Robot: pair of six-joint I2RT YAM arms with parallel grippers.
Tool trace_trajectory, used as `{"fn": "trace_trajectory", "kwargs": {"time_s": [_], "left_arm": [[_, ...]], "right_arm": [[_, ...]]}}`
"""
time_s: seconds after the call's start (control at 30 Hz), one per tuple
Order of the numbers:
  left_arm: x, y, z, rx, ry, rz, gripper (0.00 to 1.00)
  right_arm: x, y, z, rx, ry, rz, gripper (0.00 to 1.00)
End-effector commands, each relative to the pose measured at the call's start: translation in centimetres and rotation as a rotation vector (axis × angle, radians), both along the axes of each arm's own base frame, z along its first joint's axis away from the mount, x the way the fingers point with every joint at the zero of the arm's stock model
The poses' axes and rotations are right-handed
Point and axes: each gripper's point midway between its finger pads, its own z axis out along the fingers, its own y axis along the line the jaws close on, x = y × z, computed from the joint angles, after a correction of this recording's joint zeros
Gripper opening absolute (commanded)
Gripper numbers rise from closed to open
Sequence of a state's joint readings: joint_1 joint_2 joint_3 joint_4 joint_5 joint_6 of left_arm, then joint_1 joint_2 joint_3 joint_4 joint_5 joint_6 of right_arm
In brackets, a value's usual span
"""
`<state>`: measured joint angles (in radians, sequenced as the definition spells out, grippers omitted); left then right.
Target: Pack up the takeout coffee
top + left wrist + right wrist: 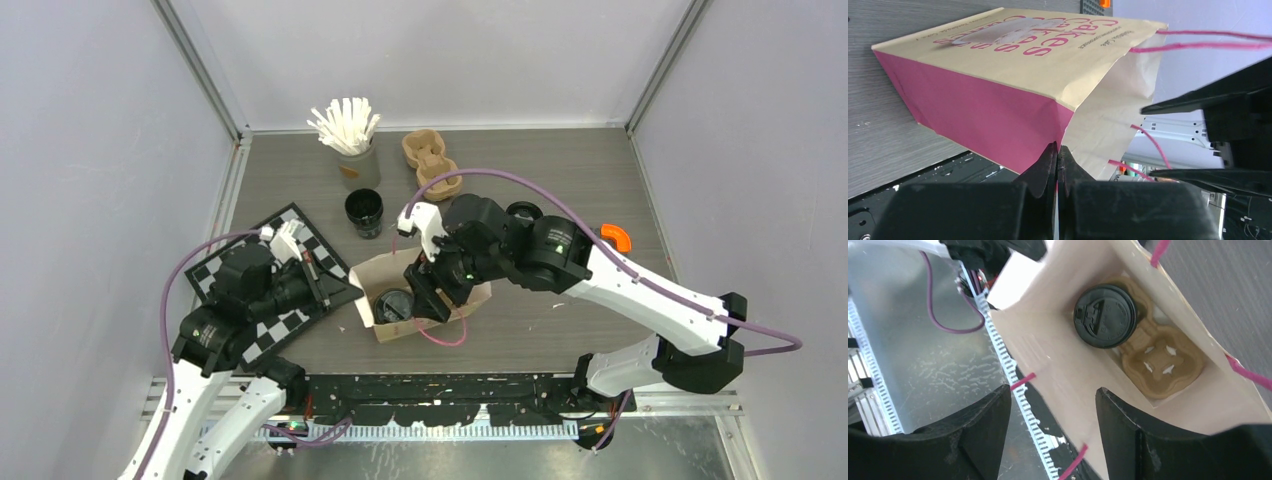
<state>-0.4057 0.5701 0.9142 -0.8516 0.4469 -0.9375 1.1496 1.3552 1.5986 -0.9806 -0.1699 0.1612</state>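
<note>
A black lidded coffee cup (1104,316) sits in one slot of a brown pulp carrier (1160,362) at the bottom of a cream and pink paper bag (385,268); the slot beside it is empty. The cup also shows in the top view (393,305). My left gripper (1058,150) is shut on the corner edge of the bag's mouth (1108,115). My right gripper (1053,392) is open above the bag's mouth, its jaws astride the near wall and holding nothing. A second black cup (363,212), without a lid, stands on the table behind the bag.
A grey cup of white sticks (350,150) and spare brown carriers (432,160) stand at the back. A black round item (523,211) is partly hidden behind my right arm. An orange object (617,236) lies to the right. A checkerboard (300,235) lies under my left arm.
</note>
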Motion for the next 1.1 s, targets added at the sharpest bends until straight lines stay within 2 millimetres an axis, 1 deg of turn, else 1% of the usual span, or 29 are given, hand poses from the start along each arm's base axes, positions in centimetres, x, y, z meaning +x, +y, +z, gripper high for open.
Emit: {"fn": "trace_trajectory", "kwargs": {"time_s": [0.0,0.13,0.2,0.3,0.4,0.43,0.47,0.53,0.6,0.63,0.67,0.73,0.83,0.97,1.0,1.07], "left_arm": [[0.6,0.3,0.7,0.049,-0.073,-0.015,0.00],[1.2,0.3,0.3,0.080,-0.085,-0.029,0.00],[1.5,0.2,0.4,0.099,-0.101,-0.042,0.00],[2.1,0.4,0.6,0.141,-0.119,-0.049,0.00],[2.7,0.9,0.8,0.189,-0.130,-0.037,0.01],[2.9,1.0,0.9,0.202,-0.137,-0.031,0.01],[3.1,1.1,1.1,0.210,-0.144,-0.028,0.01],[3.3,1.2,1.6,0.215,-0.158,-0.025,0.02],[3.4,1.2,1.8,0.216,-0.162,-0.020,0.06],[3.4,1.3,2.0,0.217,-0.163,-0.017,0.09],[3.3,1.3,2.1,0.218,-0.164,-0.017,0.12],[3.2,1.4,2.2,0.221,-0.163,-0.016,0.20],[2.7,1.6,2.2,0.228,-0.153,-0.015,0.34],[1.9,2.2,2.3,0.238,-0.136,-0.010,0.45],[1.6,2.3,2.4,0.241,-0.132,-0.008,0.48],[1.0,2.7,2.5,0.248,-0.125,-0.008,0.53]], "right_arm": [[0.2,-0.4,6.2,0.153,-0.066,-0.022,0.68],[2.0,-0.5,7.9,0.179,-0.127,-0.105,0.70],[3.2,-0.8,9.3,0.209,-0.175,-0.159,0.70],[6.5,-2.7,12.3,0.266,-0.310,-0.333,0.70],[9.7,-5.6,16.2,0.343,-0.464,-0.510,0.74],[10.7,-6.6,16.9,0.348,-0.495,-0.553,0.76],[11.7,-7.5,17.2,0.338,-0.516,-0.588,0.78],[13.9,-9.0,16.6,0.280,-0.541,-0.652,0.79],[16.1,-10.5,15.5,0.223,-0.551,-0.705,0.83],[17.1,-11.0,14.8,0.200,-0.544,-0.726,0.84],[18.6,-12.2,13.9,0.171,-0.533,-0.769,0.85],[20.8,-13.7,12.5,0.147,-0.490,-0.825,0.90],[23.8,-15.1,9.5,0.095,-0.401,-0.881,0.92],[26.4,-15.6,4.5,-0.021,-0.295,-0.886,0.92],[26.9,-15.5,3.3,-0.053,-0.269,-0.874,0.92],[27.4,-14.4,1.2,-0.086,-0.201,-0.822,0.92]]}}
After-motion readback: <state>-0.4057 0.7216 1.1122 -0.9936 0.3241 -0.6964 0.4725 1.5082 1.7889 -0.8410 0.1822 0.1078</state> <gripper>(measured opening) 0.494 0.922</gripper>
